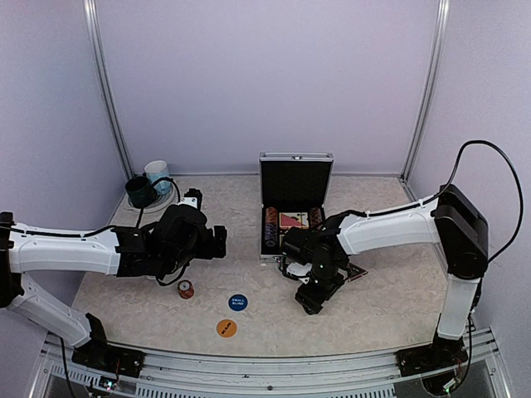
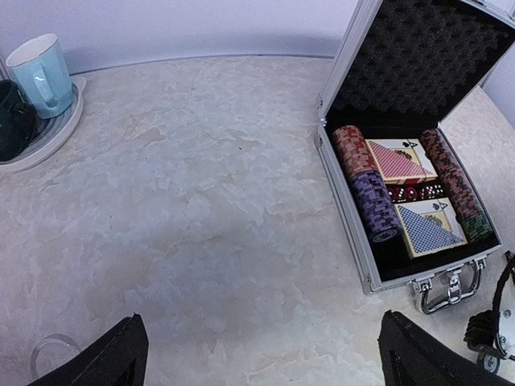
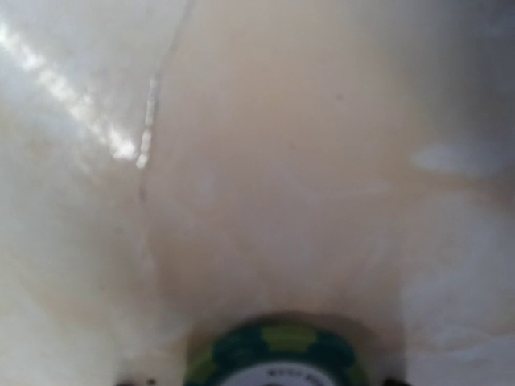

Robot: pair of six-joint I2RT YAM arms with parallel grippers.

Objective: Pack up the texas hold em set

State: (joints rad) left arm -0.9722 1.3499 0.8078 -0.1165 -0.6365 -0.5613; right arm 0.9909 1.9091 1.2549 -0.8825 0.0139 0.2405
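Note:
The silver case [image 1: 295,159] stands open at the back middle, lid upright. Inside, chip stacks [image 2: 372,201] and two card decks [image 2: 400,161] fill the black lining; its handle [image 2: 447,289] faces the near side. My left gripper [image 2: 261,371] hovers open over bare table left of the case, nothing between its fingers [image 2: 113,362]. My right gripper [image 1: 292,269] points down at the table just in front of the case. A green chip stack [image 3: 278,354] sits between its jaws, with a little gap on each side. A red chip stack [image 1: 185,288], a blue button [image 1: 238,303], an orange button [image 1: 226,328] and a dark triangular marker [image 1: 358,272] lie loose.
A light blue mug [image 2: 42,74] and a dark green mug [image 2: 12,121] stand on a white plate [image 2: 48,141] at the back left. Metal frame posts [image 1: 106,91] rise at both back corners, and a rail [image 1: 265,369] runs along the near edge.

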